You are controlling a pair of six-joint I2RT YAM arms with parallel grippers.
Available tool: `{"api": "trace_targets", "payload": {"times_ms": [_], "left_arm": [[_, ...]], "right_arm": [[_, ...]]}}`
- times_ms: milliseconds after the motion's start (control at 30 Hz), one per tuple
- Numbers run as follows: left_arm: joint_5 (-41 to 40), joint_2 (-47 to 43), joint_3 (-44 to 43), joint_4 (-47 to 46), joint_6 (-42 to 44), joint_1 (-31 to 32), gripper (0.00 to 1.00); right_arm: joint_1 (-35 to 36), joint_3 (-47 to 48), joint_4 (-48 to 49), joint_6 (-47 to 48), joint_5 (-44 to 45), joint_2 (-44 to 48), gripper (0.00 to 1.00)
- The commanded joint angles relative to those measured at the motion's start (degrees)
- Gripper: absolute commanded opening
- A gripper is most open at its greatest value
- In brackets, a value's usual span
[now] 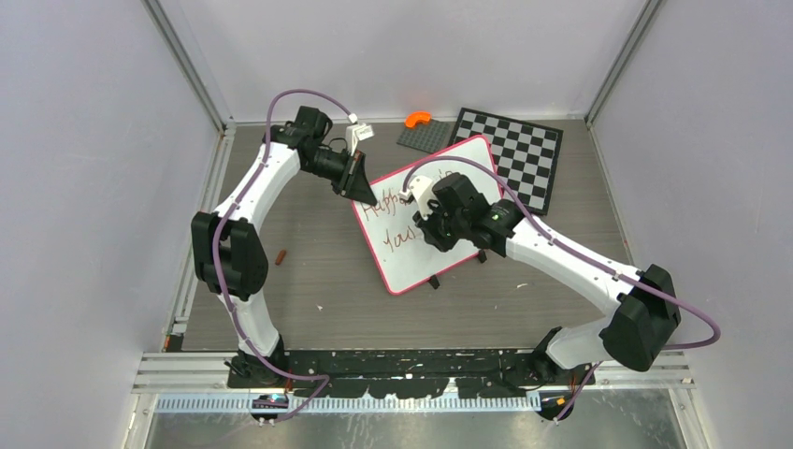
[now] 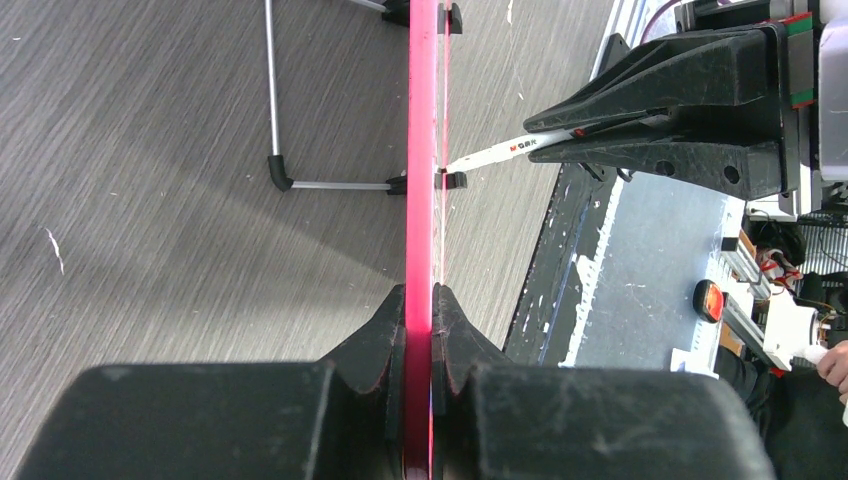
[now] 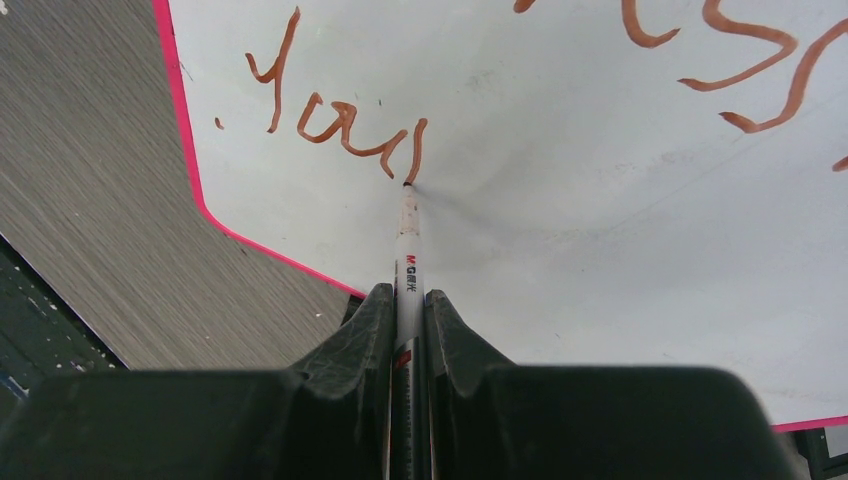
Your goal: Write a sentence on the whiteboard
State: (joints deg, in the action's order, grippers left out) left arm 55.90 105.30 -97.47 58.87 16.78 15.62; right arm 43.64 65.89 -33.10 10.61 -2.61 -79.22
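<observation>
Found the whiteboard [image 1: 417, 267] propped on the surface [image 1: 318, 281], just beside the chessboard [image 1: 520, 154], with much of the sentence [image 1: 404, 240] hidden from above behind the right arm [image 1: 561, 257] and only "Happ" and "You" legible. Made out from the right wrist "You" plus one further stroke on the lower line, with the upper line cut off by the frame to a few curling strokes, and read red "M&G" on the marker [image 3: 408, 245], its tip touching the board. Saw the right end effector [image 3: 408, 296] closed on the marker and the left end effector [image 2: 420, 300] clamped on the whiteboard's pink edge.
</observation>
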Motion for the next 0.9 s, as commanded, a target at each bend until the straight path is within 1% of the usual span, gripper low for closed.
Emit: {"api": "trace_targets", "payload": {"times_ms": [0,300,600,700,867], "left_arm": [[-7.4,0.3,0.3,2.9,5.2,1.6,0.0],[-7.6,0.2,0.4,3.1,5.2,1.6,0.0],[-7.7,0.3,0.5,3.1,5.4,1.6,0.0],[-7.5,0.5,0.4,3.2,5.4,1.7,0.0],[-7.3,0.8,0.0,4.2,6.6,2.1,0.0]], "right_arm": [[-0.5,1.5,1.5,0.1,0.2,-0.1,0.0],[-0.8,5.2,2.3,-0.5,1.0,-1.7,0.0],[-3.9,6.7,1.8,0.9,1.5,-1.0,0.0],[-4.0,7.0,0.6,0.8,0.0,-0.3,0.0],[-3.9,7.7,-3.3,1.0,-6.6,1.4,0.0]]}}
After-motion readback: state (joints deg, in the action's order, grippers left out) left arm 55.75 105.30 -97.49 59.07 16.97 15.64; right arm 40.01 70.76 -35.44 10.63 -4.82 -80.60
